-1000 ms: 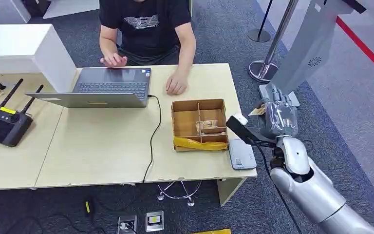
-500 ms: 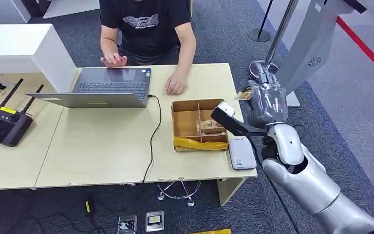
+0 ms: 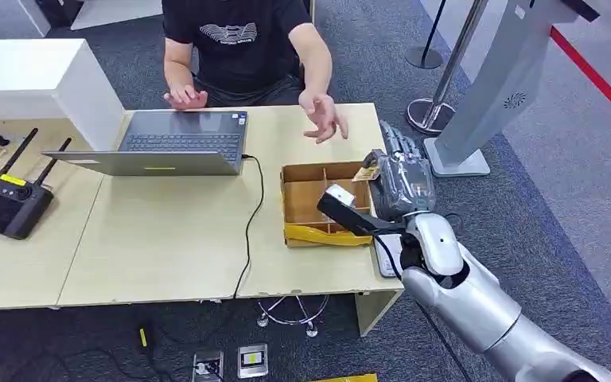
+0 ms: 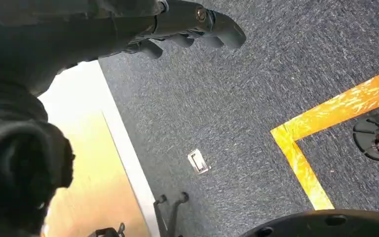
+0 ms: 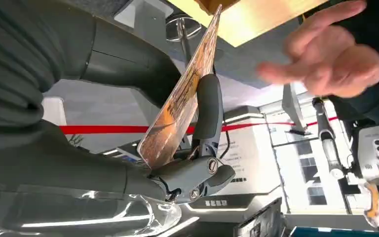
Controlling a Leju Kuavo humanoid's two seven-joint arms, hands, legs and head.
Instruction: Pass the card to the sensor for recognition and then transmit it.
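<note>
My right hand [image 3: 400,181] hangs over the right edge of the cardboard box [image 3: 302,172] and pinches a small orange-brown card [image 3: 366,172]. In the right wrist view the card [image 5: 182,98] stands on edge between my thumb and a finger [image 5: 207,106]. A person's open hand [image 3: 322,119] is raised above the table just beyond the card, apart from it; the same hand [image 5: 325,54] looks blurred. The white card sensor [image 3: 387,256] lies flat at the table's front right corner, partly hidden by my forearm. My left hand [image 4: 187,22] hangs above the carpet holding nothing.
The person sits behind an open laptop [image 3: 167,143] whose black cable runs across the wooden table [image 3: 167,239]. A black remote controller [image 3: 4,203] lies at the left. A stanchion [image 3: 437,95] and a white kiosk [image 3: 485,87] stand to the right of the table.
My right hand has carried the card left, from beside the table to above the box. The person's hand has lifted off the table and reaches toward the card.
</note>
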